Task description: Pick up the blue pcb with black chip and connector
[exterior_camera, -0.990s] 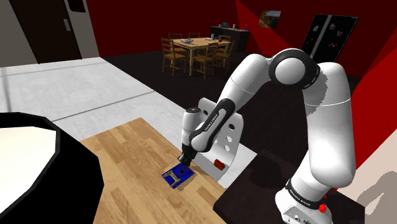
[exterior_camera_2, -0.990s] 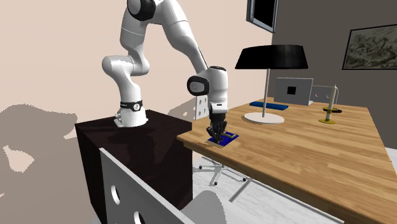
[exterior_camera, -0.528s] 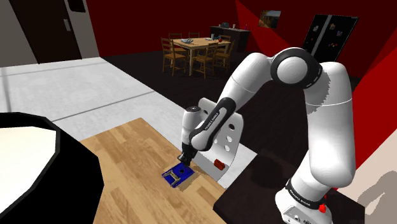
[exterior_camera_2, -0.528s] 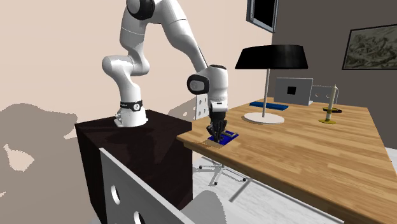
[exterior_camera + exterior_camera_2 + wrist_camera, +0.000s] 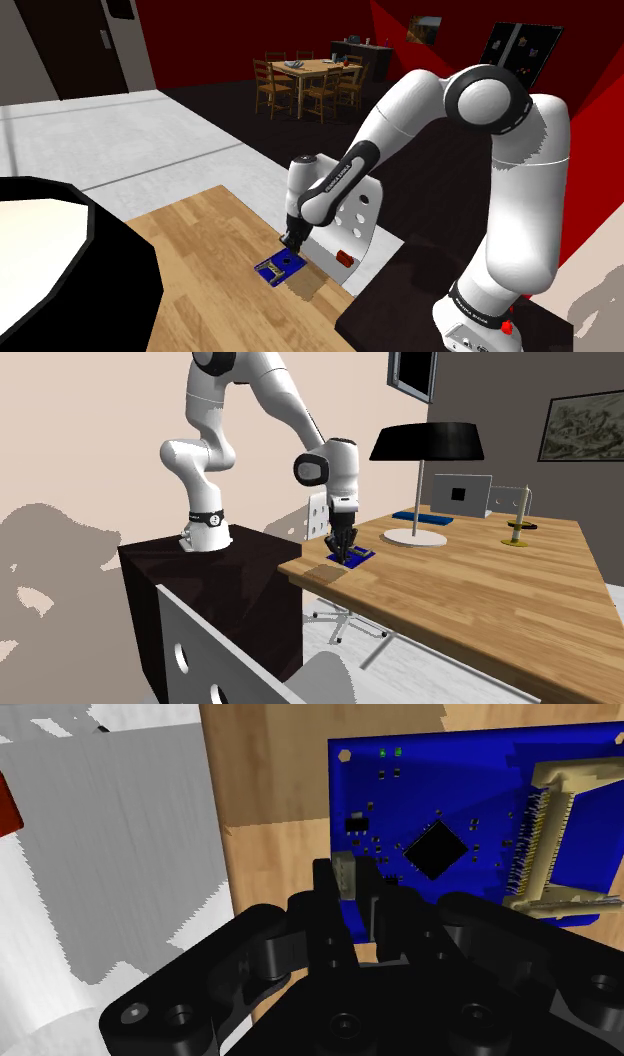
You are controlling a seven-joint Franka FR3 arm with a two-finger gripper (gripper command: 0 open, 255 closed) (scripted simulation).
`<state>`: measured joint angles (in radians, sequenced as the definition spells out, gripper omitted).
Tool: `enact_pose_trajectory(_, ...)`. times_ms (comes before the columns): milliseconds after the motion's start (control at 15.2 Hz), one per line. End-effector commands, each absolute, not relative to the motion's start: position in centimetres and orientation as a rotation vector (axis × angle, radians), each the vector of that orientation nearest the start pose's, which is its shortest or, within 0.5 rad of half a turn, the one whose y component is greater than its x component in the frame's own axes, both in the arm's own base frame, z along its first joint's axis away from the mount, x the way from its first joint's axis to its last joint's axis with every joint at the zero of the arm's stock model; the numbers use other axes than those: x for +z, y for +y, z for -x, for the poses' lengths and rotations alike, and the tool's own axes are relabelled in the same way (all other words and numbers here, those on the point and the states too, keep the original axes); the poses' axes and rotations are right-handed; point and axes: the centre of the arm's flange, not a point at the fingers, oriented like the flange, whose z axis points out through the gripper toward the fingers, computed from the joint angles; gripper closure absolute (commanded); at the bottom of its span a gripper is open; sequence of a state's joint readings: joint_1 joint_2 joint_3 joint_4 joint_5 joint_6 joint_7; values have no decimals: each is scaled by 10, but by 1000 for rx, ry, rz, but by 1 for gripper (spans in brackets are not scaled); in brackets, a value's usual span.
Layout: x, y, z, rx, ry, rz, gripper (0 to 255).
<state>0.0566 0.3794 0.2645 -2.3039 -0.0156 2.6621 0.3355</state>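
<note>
The hand is gripping the blue board by one edge, and the two fingers are pressing on it from both sides. In the wrist view the fingers are covering the gripped edge and part of a small grey piece there, so the exact contact is hard to make out. The board is reaching out beyond the fingertips. Its side past the pale connector is running to the picture's border, and I cannot tell whether it is cut there. The black chip is sitting near the board's middle, a little beyond the fingertips. Beside the hand a grey-white surface is showing, and I cannot tell what it is.

In the second exterior view the hand is hiding much of the board, and a blue strip is showing just under the fingertips. In the shoulder view the board is hanging below the hand, clear of the counter. Its shadow is lying on the wood under it.

Compared with one second ago, the hand is standing higher. The board, then lying flat on the counter, is now lifted off it. The shadow has come apart from the board, and the arm's elbow is raised higher too.
</note>
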Motion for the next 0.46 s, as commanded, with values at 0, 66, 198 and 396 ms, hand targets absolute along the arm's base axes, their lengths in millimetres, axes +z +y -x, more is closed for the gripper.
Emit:
enact_pose_trajectory(0, 198, 171, -497, 56, 28, 3058, 255)
enact_pose_trajectory(66, 203, 171, -497, 56, 28, 3058, 255)
enact_pose_trajectory(198, 213, 171, -497, 56, 28, 3058, 255)
enact_pose_trajectory(396, 220, 171, -497, 56, 28, 3058, 255)
